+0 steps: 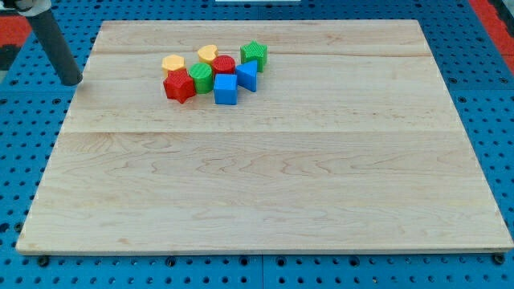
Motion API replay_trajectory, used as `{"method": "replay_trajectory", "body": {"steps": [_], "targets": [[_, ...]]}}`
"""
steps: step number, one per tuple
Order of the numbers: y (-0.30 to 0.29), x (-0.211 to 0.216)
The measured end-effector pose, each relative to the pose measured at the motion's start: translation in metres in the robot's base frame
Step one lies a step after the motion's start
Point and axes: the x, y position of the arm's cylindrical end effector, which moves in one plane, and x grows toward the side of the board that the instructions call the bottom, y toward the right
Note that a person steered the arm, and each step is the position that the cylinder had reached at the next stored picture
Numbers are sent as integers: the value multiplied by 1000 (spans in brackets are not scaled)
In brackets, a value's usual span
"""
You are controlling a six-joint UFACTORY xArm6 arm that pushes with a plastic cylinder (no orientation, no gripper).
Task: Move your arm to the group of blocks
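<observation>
Pale wooden surface (265, 185) with visible grain and a smooth matt finish, blue perforated base (498, 96) beneath looking like matt plastic or painted metal, coloured blocks (213, 72) of smooth plastic, dark rod (56, 44) smooth with a dull sheen

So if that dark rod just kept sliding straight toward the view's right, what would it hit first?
Probably the red block, at the group's near-left corner, level with my tip. The yellow block lies slightly further up; depth is hard to judge.
</observation>
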Motion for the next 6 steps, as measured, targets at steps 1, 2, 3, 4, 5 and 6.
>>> {"method": "replay_trajectory", "body": {"steps": [1,2,3,4,5,6], "targets": [[0,0],[-2,0],[-1,0],[-1,-15],[-2,-40],[35,-54]]}}
